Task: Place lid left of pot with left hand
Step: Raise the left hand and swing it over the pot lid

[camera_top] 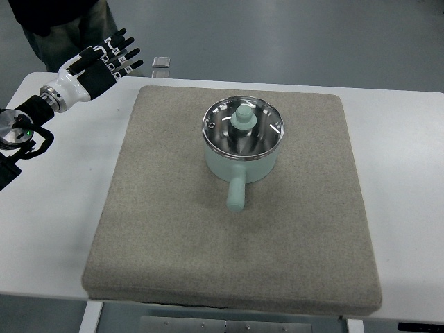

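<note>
Fingers (123, 50) of the left hand (97, 66) are spreading apart and holding nothing, hovering well away at the surface's (55, 208) far-left corner, while the lid (243, 125) is sitting on the pot (239, 161), so everything is remaining undone.

One camera looks steeply down on the table (388, 125) from the robot's side.

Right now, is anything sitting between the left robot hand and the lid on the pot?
Nothing visible. The left robot hand hovers open above the table's far left corner, and only bare grey mat lies between it and the glass lid resting on the pot.
</note>
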Action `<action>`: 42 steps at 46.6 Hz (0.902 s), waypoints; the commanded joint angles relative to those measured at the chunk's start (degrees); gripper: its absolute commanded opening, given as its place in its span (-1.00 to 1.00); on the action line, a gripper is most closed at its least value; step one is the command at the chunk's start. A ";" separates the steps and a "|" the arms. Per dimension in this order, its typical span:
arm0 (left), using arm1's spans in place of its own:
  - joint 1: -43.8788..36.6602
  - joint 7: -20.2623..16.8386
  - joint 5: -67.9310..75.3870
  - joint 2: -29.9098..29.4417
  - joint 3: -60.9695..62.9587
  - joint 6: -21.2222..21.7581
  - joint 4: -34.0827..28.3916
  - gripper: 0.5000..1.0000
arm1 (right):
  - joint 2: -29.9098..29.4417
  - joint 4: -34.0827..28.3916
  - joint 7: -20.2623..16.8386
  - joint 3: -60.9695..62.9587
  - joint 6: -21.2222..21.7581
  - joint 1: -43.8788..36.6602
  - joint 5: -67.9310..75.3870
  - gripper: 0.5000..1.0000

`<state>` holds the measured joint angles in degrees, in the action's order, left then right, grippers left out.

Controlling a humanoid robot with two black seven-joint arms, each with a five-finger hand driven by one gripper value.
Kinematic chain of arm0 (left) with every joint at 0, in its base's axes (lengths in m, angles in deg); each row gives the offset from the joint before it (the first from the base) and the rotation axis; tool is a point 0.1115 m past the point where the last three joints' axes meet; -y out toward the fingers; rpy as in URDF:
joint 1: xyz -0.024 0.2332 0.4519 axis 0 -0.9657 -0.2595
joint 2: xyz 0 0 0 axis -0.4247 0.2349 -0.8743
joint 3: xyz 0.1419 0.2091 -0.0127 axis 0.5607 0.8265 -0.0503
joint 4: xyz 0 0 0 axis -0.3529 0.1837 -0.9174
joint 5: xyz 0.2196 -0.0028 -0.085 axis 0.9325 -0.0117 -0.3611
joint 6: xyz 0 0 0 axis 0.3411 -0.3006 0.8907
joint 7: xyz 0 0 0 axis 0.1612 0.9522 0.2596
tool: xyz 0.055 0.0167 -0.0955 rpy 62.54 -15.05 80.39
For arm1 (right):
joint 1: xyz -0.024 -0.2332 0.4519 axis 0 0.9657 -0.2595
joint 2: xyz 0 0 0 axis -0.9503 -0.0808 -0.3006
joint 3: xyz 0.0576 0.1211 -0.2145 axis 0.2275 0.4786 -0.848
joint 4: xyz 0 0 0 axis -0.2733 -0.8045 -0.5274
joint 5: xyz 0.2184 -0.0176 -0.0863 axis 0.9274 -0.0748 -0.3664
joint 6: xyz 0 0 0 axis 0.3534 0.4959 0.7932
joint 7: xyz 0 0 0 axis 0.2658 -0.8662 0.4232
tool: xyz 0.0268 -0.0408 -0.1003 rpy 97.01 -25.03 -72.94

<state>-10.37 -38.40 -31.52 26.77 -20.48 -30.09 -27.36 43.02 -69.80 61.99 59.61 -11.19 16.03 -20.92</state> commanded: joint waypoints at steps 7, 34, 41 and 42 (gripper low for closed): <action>-0.01 0.08 0.70 0.00 0.53 0.00 -0.05 1.00 | 0.00 0.00 0.00 0.00 0.00 0.00 0.04 0.69; 4.73 -5.97 18.43 -0.35 0.62 -2.31 -7.26 0.99 | 0.00 0.00 0.00 0.00 0.00 0.00 -0.05 0.69; 7.28 -9.14 36.80 -0.26 0.62 -2.31 -2.78 0.97 | 0.00 0.00 0.00 0.00 0.00 0.00 0.04 0.69; 7.55 -9.75 39.18 -0.35 0.62 -2.31 -1.73 0.96 | 0.00 0.00 0.00 0.00 0.00 0.00 0.04 0.69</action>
<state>-3.62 -46.64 0.46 26.46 -19.81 -32.42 -31.88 43.02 -69.80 61.99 59.61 -11.19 16.03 -20.92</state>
